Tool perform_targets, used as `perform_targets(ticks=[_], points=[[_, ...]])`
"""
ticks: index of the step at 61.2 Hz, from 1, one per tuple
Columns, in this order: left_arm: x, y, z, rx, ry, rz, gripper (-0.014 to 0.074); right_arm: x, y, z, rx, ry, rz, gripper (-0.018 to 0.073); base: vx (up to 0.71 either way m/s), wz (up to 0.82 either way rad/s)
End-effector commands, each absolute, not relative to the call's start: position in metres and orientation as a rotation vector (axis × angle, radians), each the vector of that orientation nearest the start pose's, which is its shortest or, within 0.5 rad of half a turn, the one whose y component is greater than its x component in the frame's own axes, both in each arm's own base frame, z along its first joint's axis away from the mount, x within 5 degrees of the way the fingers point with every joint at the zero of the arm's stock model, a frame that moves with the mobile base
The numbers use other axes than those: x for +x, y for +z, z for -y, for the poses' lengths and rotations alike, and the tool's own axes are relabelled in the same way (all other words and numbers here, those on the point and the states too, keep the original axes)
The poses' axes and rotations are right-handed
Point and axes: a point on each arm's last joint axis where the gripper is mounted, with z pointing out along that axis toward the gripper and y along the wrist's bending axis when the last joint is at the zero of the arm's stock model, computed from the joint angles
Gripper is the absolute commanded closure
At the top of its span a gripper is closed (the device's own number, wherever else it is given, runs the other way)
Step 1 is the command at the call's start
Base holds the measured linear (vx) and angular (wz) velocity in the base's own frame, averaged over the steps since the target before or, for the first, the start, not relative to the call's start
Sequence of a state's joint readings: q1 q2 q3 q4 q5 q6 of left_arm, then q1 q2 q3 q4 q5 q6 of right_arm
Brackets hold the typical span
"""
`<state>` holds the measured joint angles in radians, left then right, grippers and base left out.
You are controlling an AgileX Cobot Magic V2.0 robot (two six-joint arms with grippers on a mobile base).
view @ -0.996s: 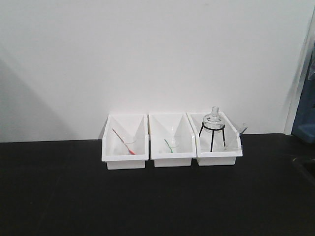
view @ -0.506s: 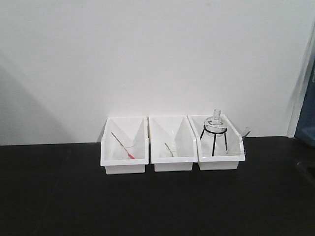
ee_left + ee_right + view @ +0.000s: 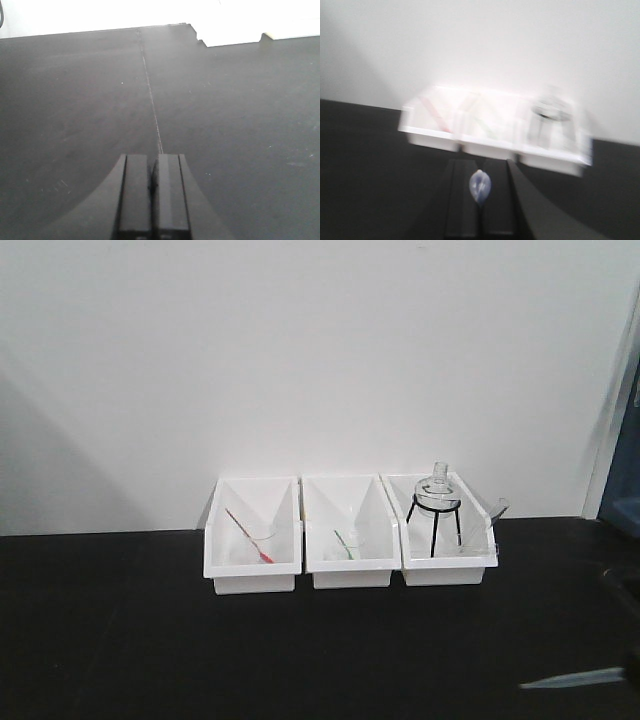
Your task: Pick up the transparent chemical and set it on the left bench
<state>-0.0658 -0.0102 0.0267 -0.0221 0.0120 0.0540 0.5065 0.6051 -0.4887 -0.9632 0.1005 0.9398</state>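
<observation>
Newly showing at five o'clock of the front view, the slim clear plastic pipette [image 3: 575, 678] sits clamped by its bulb between the right fingers [image 3: 462, 212]; the left fingers [image 3: 136, 195] are pressed together, empty. Carrying is in hand; next, a sweep toward nine o'clock over open black counter [image 3: 150, 640], well clear of the three white plastic bins [image 3: 350, 575].

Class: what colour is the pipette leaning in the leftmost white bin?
The pipette is red; the exterior front-facing view shows it best.
</observation>
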Motion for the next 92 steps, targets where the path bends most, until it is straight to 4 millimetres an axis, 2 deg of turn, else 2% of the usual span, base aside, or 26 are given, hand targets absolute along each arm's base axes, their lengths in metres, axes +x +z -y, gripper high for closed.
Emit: perform_targets(ticks=[1, 8, 19, 33, 57, 77, 85, 92], points=[[0.055, 0.206, 0.004, 0.064, -0.035, -1.429, 0.06, 0.134, 0.333, -0.089, -0.537, 0.485, -1.526, 0.0562, 0.0, 0.0], [0.055, 0.206, 0.004, 0.064, -0.035, -1.429, 0.06, 0.161, 0.318, -0.11, -0.574, 0.55, -1.624, 0.0562, 0.0, 0.0], [0.055, 0.206, 0.004, 0.064, -0.035, -1.429, 0.06, 0.182, 0.293, -0.119, -0.557, 0.53, -1.771, 0.0562, 0.0, 0.0], [0.055, 0.206, 0.004, 0.064, -0.035, -1.429, 0.06, 0.186, 0.287, -0.111, -0.503, 0.433, -1.848, 0.0562, 0.0, 0.0], [0.055, 0.206, 0.004, 0.064, -0.035, -1.429, 0.06, 0.189, 0.283, -0.109, -0.458, 0.42, -1.889, 0.0562, 0.0, 0.0], [0.055, 0.206, 0.004, 0.064, -0.035, -1.429, 0.06, 0.205, 0.253, -0.123, -0.495, 0.455, -2.002, 0.0557, 0.0, 0.0], [0.055, 0.206, 0.004, 0.064, -0.035, -1.429, 0.06, 0.208, 0.246, -0.131, -0.528, 0.514, -2.004, 0.0518, 0.0, 0.0], [0.055, 0.206, 0.004, 0.064, -0.035, -1.429, 0.06, 0.209, 0.245, -0.135, -0.545, 0.553, -1.993, 0.0422, 0.0, 0.0]])
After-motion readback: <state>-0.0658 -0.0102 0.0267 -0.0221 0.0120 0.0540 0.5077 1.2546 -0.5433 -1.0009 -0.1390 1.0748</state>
